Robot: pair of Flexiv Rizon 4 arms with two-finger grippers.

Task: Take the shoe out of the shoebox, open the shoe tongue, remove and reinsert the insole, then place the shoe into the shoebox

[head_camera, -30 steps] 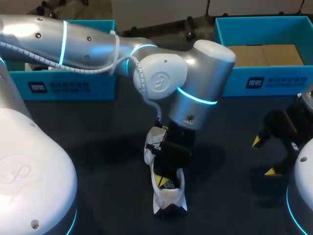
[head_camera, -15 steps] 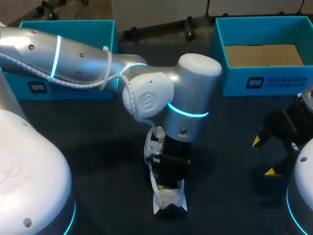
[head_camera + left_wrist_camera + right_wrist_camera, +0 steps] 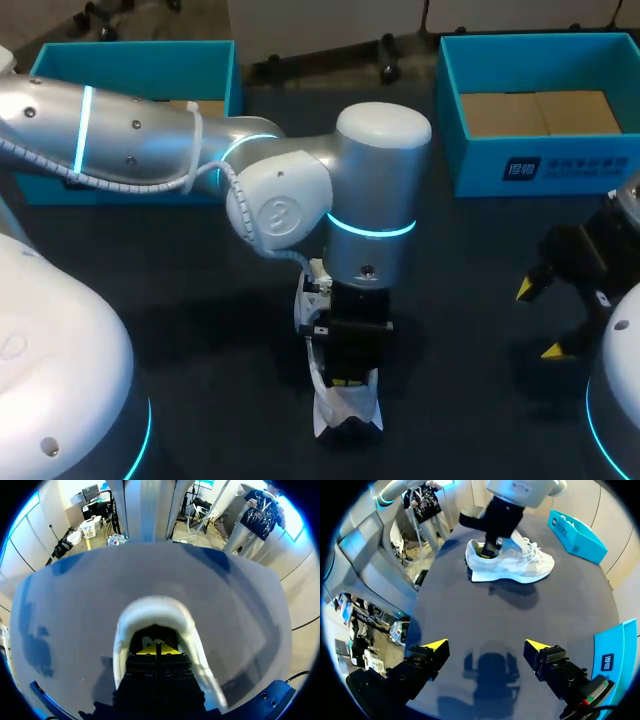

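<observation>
1. Standing on its sole on the dark table, close to the robot, the white sneaker was outside both boxes.
2. The left gripper sat down inside the sneaker's heel opening, yellow tips pressed together; whether they pinched anything could not be told.
3. The right gripper hung over bare table well to the side, fingers spread wide and grasping nothing.
4. Farthest back stood the teal right shoebox and left shoebox.

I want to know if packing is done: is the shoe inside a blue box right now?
No, the white shoe stands on the dark table, apart from the blue box.
</observation>
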